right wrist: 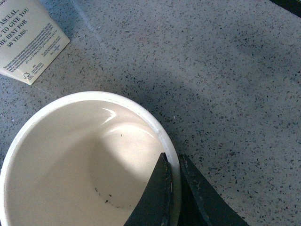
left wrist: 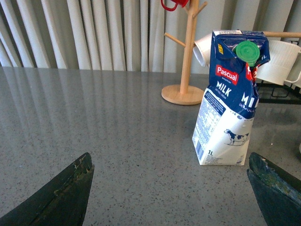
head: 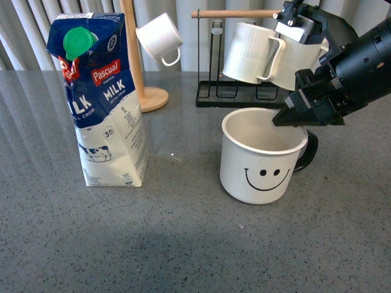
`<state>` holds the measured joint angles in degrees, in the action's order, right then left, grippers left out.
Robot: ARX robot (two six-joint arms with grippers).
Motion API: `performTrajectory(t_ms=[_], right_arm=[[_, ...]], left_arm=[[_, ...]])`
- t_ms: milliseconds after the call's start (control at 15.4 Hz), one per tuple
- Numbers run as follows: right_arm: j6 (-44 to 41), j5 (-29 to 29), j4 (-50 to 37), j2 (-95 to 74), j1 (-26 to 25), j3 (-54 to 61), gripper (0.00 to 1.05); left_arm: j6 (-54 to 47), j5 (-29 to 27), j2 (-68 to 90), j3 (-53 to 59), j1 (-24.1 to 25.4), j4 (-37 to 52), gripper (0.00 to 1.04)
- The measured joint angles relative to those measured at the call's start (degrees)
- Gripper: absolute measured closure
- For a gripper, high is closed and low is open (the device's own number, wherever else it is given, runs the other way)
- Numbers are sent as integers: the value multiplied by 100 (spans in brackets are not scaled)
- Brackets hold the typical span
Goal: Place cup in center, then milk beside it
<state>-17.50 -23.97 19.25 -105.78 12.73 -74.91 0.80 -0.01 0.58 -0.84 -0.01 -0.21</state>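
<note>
The cup [head: 259, 165], a wide white mug with a black smiley face and black handle, stands on the grey table right of centre. My right gripper [head: 292, 117] is shut on the cup's rim by the handle; the right wrist view shows one finger inside the cup [right wrist: 84, 160] and one outside, pinching the wall at my right gripper [right wrist: 173, 162]. The milk [head: 101, 101], a blue-and-white Pascual carton with a green cap, stands upright at the left. In the left wrist view the milk [left wrist: 230, 99] is ahead, and my left gripper [left wrist: 171, 181] is open with nothing between its fingers.
A wooden mug tree [head: 139, 55] with a small white cup [head: 160, 38] stands behind the milk. A black rack [head: 235, 94] holds ribbed white mugs [head: 253, 54] behind the cup. Grey curtains close the back. A corner of the carton [right wrist: 28, 37] shows near the cup.
</note>
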Motion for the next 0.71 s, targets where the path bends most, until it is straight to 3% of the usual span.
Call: performTrajectory(t_ms=[129, 194, 324, 712], right_arm=[[0, 20, 0, -4, 2, 0, 102], [-9, 42, 7, -4, 2, -2, 95], [-11, 55, 9, -26, 0, -4, 68], [9, -129, -15, 223, -79, -68, 18]], left_arm=[[0, 0, 0, 0, 0, 0, 7], [2, 0, 0, 0, 0, 0, 7], [0, 0, 0, 0, 0, 0, 7], [0, 0, 0, 0, 0, 0, 7]])
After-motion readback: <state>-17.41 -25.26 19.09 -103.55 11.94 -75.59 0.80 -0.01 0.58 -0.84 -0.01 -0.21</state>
